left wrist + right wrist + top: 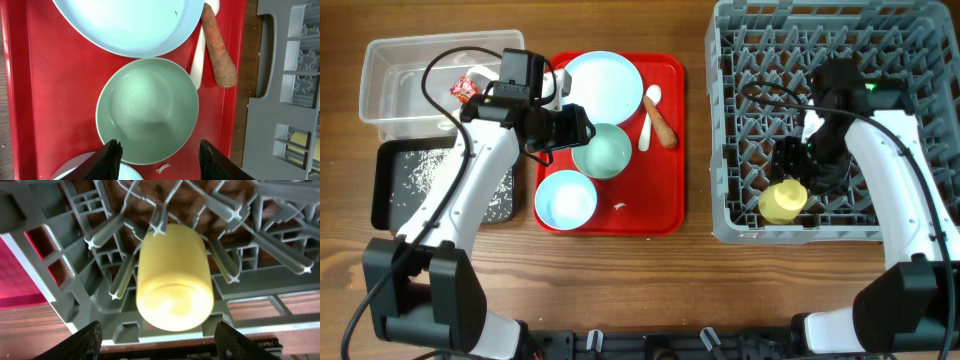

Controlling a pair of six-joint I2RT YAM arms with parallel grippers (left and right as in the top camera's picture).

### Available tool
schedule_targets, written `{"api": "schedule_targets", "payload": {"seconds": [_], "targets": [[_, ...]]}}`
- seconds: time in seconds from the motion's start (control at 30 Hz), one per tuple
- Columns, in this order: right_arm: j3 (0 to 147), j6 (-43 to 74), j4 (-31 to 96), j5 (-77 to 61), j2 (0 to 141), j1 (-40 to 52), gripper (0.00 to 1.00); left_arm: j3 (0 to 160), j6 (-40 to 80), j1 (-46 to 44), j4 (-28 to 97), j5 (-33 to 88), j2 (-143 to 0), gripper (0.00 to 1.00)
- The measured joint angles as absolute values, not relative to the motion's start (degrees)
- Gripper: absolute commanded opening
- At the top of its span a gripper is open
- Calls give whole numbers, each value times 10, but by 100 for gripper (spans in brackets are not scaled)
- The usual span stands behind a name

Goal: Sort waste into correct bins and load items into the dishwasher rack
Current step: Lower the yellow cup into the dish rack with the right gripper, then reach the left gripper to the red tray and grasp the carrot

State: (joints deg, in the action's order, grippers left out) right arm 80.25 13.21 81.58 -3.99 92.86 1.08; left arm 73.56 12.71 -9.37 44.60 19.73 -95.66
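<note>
Over on the right, the small yellow cup (174, 275) lies on its side among the pegs at the front edge of the grey dishwasher rack (720, 100). The right gripper (160, 327) stands wide above it, holding nothing. The left gripper (159, 145), half spread and empty, hovers over the pale green bowl (147, 107) on the red tray (50, 100), beside the pale blue plate (125, 25).

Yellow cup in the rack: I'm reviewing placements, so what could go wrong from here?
The yellow cup lies between pegs near the dishwasher rack's front edge; the open right gripper above it could knock it loose. The left gripper over the green bowl may bump the white spoon alongside.
</note>
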Motion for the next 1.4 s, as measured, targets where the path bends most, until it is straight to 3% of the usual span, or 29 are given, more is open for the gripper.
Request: {"api": "schedule_targets", "payload": {"seconds": [0.37, 0.47, 0.63, 1.0, 1.17, 1.4], "targets": [[879, 132, 820, -40, 935, 11, 72, 736, 127, -94, 446, 197, -957, 55], [951, 125, 825, -44, 935, 11, 75, 736, 127, -96, 443, 197, -957, 49], [996, 114, 811, -68, 935, 11, 78, 739, 132, -125, 406, 169, -957, 48], [997, 102, 811, -79, 935, 11, 81, 923, 187, -289, 433, -17, -1018, 70], [997, 102, 812, -79, 935, 11, 82, 964, 230, -303, 435, -43, -1127, 78], [997, 101, 812, -79, 935, 11, 82, 962, 263, -315, 382, -47, -1214, 77]]}}
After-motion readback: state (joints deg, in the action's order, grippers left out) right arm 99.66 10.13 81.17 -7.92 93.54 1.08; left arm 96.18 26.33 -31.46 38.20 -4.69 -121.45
